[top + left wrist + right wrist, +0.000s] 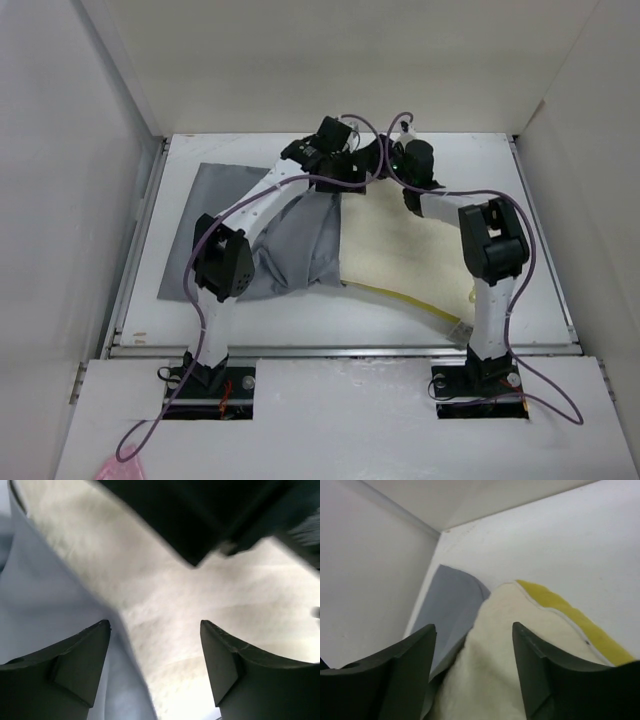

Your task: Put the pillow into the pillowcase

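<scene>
The cream pillow [400, 250] with its yellow edge band lies on the table, its left part inside the grey pillowcase [290, 250]. Both grippers are at the pillow's far end. My left gripper [345, 168] is open, its fingers straddling the pillowcase's edge [75, 605] where it meets the pillow's face [200, 610]. My right gripper [385, 160] is open above the pillow's far corner [505, 645], with the yellow band [570, 615] to the right and the pillowcase [447, 605] to the left. Neither gripper holds anything.
The table [540, 200] is walled by white panels on the left, back and right. A white tag [460, 330] hangs at the pillow's near right corner. The right arm's link [490, 250] stands over the pillow's right edge.
</scene>
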You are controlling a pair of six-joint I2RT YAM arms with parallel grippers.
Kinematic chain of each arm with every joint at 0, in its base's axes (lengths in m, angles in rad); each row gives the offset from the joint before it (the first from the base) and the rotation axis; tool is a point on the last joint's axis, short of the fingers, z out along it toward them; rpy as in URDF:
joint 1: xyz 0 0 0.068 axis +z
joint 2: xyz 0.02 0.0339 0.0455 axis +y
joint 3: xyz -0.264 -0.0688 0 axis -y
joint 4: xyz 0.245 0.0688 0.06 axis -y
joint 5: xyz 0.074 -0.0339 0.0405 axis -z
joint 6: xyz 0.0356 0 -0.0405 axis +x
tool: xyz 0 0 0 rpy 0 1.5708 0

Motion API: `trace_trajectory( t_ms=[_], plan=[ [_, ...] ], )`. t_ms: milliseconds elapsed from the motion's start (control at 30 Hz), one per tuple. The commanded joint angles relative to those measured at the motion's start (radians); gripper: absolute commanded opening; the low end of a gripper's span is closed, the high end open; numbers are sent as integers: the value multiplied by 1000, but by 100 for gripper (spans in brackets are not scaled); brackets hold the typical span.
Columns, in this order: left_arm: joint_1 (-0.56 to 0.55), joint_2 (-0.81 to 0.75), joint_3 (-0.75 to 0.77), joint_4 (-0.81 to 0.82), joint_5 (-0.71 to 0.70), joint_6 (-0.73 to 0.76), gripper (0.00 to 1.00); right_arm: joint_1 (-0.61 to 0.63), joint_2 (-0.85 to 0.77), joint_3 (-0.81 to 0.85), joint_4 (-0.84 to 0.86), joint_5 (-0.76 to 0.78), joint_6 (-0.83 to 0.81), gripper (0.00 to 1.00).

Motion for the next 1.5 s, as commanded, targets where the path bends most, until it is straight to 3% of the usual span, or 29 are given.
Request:
trace_trajectory(
  t_ms=[0, 33, 100, 267, 400, 500, 667, 700, 833, 867, 933, 1033, 1100, 1200, 1267, 1333, 1367, 1467],
  plan=[
    [0, -112, -32, -10, -184, -2, 70, -23, -120, 18, -157, 6, -187, 70],
    [17, -112, -32, -19, -219, -2, 92, -23, -143, 6, -176, 22, -217, 78],
    [38, -112, -3, -45, -305, -28, 93, -32, -208, -20, -251, 50, -299, 100],
    [107, 6, 102, -64, -353, -28, 94, -78, -240, 10, -441, 35, -487, 100],
    [129, 144, 239, -73, -296, 13, 94, -104, -210, 12, -524, -141, -628, 100],
    [149, 232, 287, -69, -174, 36, 94, -105, -170, 12, -545, -207, -698, 100],
    [149, 265, 247, -3, 6, 36, 91, -105, -105, 95, -607, -189, -757, 100],
    [149, 265, 232, -2, 27, 36, 88, -105, -96, 110, -619, -189, -786, 100],
    [149, 227, 117, 17, 57, 36, 58, -94, -62, 204, -664, -117, -833, 100],
    [149, 227, 83, 17, 57, 36, 40, -94, -49, 233, -664, -117, -852, 100],
    [149, 216, 74, 17, 47, 36, 25, -94, -21, 265, -664, -135, -861, 100],
    [149, 195, 64, -12, 38, 36, 10, -74, 14, 336, -688, -161, -882, 100],
    [149, 179, 46, -12, 38, 36, 10, -62, 33, 359, -697, -213, -883, 100],
    [149, 156, 37, -42, 15, 36, 27, -16, 80, 386, -697, -247, -892, 100],
    [158, 132, 11, -42, 5, 36, 45, 9, 119, 408, -726, -247, -913, 100],
    [158, 119, -21, -42, -8, 36, 57, 30, 152, 454, -763, -258, -922, 100],
    [158, 119, -22, -42, -8, 36, 59, 30, 175, 454, -777, -258, -922, 100],
    [169, 110, -60, -52, 21, 36, 62, 30, 188, 465, -806, -269, -922, 86]
  ],
)
